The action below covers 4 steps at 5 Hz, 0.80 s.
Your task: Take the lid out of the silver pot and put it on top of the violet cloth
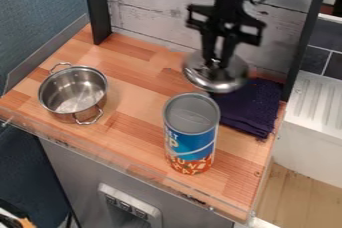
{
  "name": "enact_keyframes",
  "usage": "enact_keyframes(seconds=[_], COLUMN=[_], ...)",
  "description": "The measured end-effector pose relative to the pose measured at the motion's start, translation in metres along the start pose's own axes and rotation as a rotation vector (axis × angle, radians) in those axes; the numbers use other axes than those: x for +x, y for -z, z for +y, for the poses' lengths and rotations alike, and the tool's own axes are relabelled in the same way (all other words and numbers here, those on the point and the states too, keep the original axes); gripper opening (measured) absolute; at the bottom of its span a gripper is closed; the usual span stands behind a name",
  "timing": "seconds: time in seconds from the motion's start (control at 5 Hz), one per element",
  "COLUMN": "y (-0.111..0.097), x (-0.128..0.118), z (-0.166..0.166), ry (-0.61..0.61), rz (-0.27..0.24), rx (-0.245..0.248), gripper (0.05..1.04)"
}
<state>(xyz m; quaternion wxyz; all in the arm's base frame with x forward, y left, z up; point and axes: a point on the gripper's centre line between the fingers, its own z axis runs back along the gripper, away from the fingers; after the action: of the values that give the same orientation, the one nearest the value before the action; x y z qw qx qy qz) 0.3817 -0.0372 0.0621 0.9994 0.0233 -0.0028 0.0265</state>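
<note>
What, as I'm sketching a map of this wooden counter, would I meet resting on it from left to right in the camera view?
Silver two-handled pot → cylindrical canister with a blue and orange label → folded violet cloth

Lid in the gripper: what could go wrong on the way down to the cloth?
The lid might clip the tall can standing close to the violet cloth. Held only at its knob by the gripper, it could tilt or slip. Released too far left, it may land partly off the cloth.
</note>
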Motion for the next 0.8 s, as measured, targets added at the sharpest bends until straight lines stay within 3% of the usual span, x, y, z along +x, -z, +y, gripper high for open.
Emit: enact_keyframes(seconds=[0.4, 0.6, 0.8], y=[0.027, 0.028, 0.029], x=[0.002, 0.004, 0.004], z=[-0.028, -0.036, -0.033], ry=[0.054, 0.078, 0.068], rz=[0.021, 0.018, 0.016], rx=[-0.028, -0.027, -0.009], gripper=[0.282, 0.341, 0.639])
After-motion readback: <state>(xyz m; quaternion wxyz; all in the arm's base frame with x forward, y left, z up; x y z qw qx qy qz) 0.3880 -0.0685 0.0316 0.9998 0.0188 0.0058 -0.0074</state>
